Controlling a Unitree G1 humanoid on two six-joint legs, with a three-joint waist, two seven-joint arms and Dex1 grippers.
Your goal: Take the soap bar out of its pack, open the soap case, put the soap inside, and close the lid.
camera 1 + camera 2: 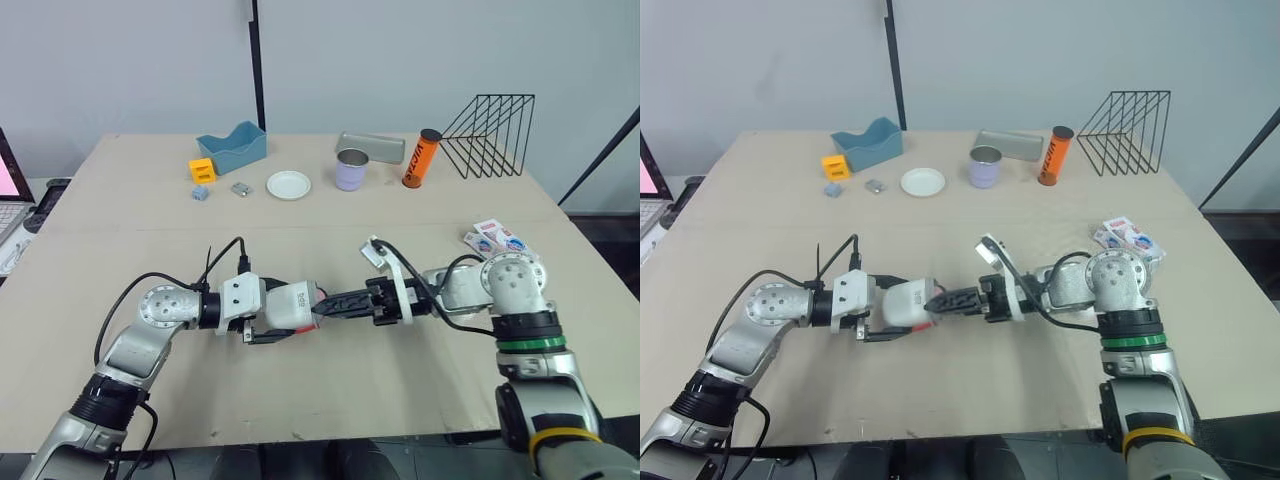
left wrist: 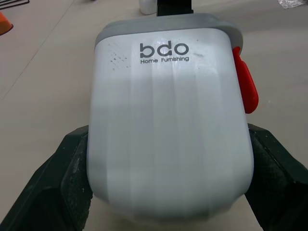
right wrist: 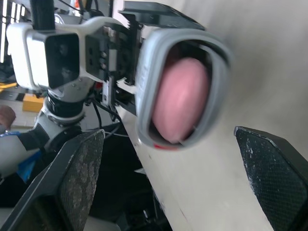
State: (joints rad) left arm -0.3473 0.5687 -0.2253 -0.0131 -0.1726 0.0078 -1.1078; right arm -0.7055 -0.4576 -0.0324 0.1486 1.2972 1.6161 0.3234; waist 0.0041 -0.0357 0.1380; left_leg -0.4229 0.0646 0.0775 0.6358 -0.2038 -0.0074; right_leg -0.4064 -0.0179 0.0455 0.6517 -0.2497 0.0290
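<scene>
Gripping the white soap case (image 2: pixel 171 120) was the left gripper (image 2: pixel 168 192). The right gripper (image 3: pixel 168 139) gaped open, facing the pink soap (image 3: pixel 180 98) inside.

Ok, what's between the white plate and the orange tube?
A purple cup stands there, a grey tray just behind it, as the left eye view shows.

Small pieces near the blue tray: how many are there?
3: an orange block in front of the blue tray, a bluish piece before it, a grey piece beside the white plate.

Lab test room, plain grey wall (image 1: pixel 400 60), beige worktable (image 1: pixel 300 230), laptop (image 1: pixel 10 215) at edge
</scene>
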